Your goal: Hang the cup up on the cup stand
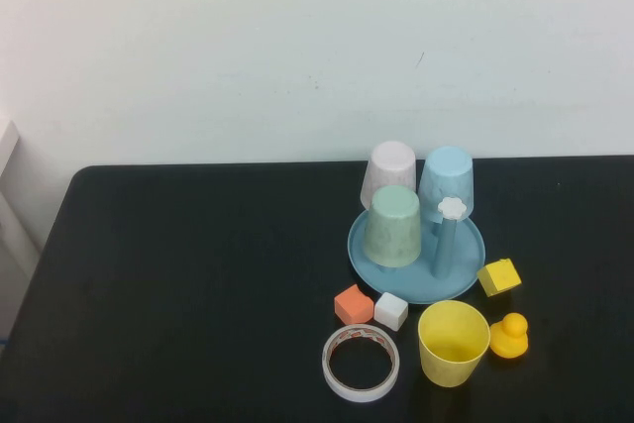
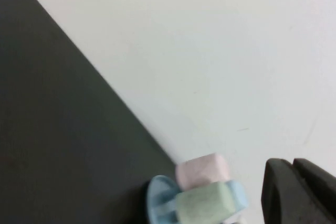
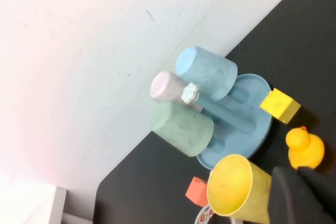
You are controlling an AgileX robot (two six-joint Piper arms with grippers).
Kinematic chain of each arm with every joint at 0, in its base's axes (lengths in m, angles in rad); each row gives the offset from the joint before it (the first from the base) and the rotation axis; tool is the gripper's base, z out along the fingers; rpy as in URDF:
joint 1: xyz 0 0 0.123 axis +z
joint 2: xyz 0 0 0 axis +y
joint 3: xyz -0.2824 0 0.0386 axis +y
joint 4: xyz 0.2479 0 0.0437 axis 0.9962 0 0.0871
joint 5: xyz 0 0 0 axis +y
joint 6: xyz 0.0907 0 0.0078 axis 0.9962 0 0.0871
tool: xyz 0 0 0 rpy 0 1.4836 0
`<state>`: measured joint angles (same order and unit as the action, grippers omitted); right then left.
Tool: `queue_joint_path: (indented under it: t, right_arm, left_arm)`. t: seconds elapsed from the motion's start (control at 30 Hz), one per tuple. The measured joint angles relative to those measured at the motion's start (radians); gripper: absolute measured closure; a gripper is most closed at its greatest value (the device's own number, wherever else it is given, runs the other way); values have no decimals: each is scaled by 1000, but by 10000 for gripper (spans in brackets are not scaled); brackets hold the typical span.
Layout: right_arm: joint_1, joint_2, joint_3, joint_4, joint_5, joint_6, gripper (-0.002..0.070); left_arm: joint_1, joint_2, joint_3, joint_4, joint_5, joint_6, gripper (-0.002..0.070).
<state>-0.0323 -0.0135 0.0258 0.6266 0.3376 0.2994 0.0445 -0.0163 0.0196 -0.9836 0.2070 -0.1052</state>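
Note:
The yellow cup (image 1: pixel 454 342) stands upright, mouth up, on the black table in front of the cup stand (image 1: pixel 468 266); the right wrist view also shows the cup (image 3: pixel 236 187). The stand is a round light-blue tray. A pink cup (image 1: pixel 388 170), a green cup (image 1: pixel 393 227) and a blue cup (image 1: pixel 447 180) sit upside down on its pegs. One peg with a white flower cap (image 1: pixel 452 208) is bare. Neither arm appears in the high view. My right gripper (image 3: pixel 296 174) is shut and empty, hovering apart from the yellow cup. My left gripper (image 2: pixel 291 167) is shut and empty, far from the stand (image 2: pixel 157 200).
An orange block (image 1: pixel 354 304), a white cube (image 1: pixel 391 311) and a tape roll (image 1: pixel 361 363) lie left of the yellow cup. A yellow cube (image 1: pixel 498 276) and a yellow duck (image 1: pixel 510 336) lie to its right. A white wall rises behind the table.

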Motion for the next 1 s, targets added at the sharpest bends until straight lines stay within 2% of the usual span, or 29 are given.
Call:
queue_joint_path:
  t: [0.1,0.27,0.37,0.53,0.67,0.8,1.0]
  right_arm:
    - [0,0,0,7,-2,0,678]
    - [0,0,2,7,-28,-64,678]
    - [0,0,2,7,-51,-145,678]
    - [0,0,2,7,-62,-241,678]
    - [0,0,2,7,-49,-299,678]
    - [0,0,2,7,-22,-343,678]
    - [0,0,2,7,5,-354,678]
  left_arm:
    - [0,0,0,-69,16,53,676]
    - [0,10,-114,-49,141,403,676]
    - [0,102,-261,78,204,489,676]
    - [-20,363,-542,379,423,515,676]
    - [-66,557,-700,511,548,546,676]
    - [-158,731,-823,581,617,578,676]
    - [-402,1014,-953,791,681,549,676]
